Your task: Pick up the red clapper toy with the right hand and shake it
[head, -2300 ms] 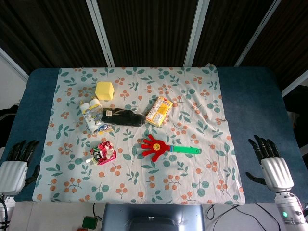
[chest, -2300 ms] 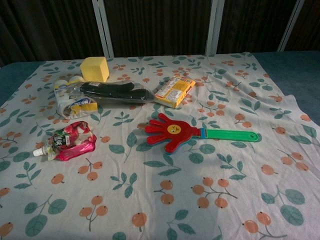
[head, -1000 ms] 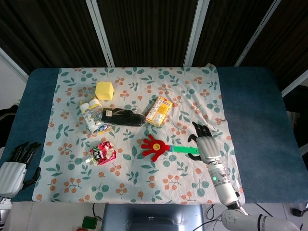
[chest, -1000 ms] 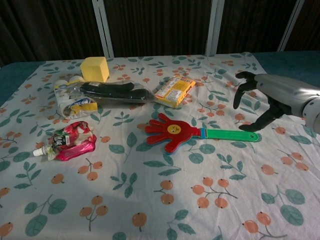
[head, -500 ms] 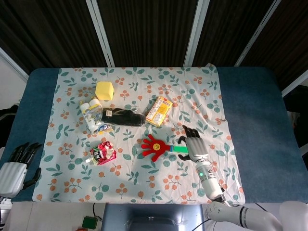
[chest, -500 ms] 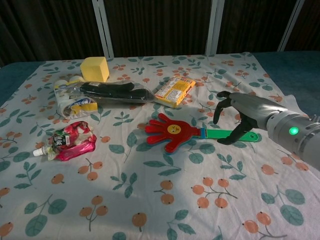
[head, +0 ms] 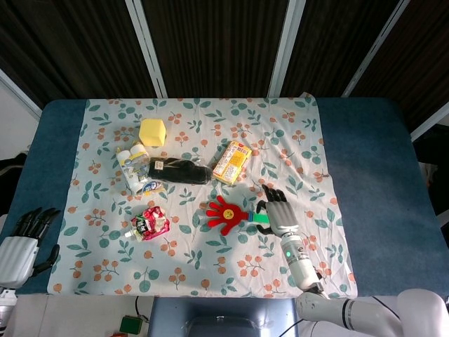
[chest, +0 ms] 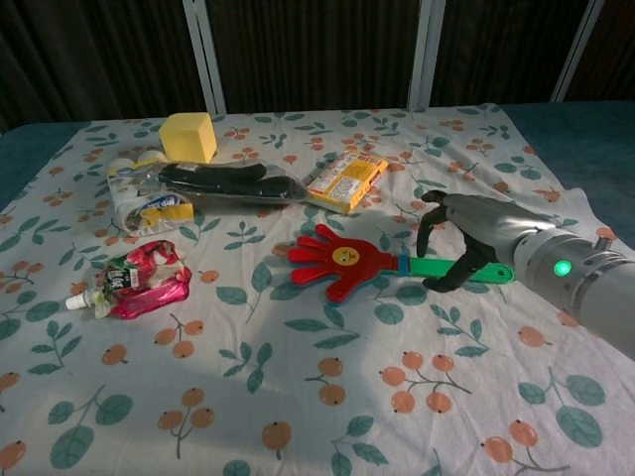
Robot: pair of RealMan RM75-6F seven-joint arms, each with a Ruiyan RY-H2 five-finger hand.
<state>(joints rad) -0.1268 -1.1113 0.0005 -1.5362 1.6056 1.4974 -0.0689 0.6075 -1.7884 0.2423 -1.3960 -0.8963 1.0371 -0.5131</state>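
The red clapper toy, a hand-shaped red paddle with a green handle, lies flat on the floral cloth near the middle. My right hand hovers over the handle with its fingers spread and arched down on both sides of it; no grip shows. My left hand rests open at the table's near left edge, seen only in the head view.
On the floral cloth lie a yellow cube, a black pouch beside a bag of small bottles, a yellow snack packet, and a red drink pouch. Blue table borders the cloth.
My right hand has come in from the table's near right edge and moved left over the green handle, lowering onto it. The clapper and my left hand have stayed put.
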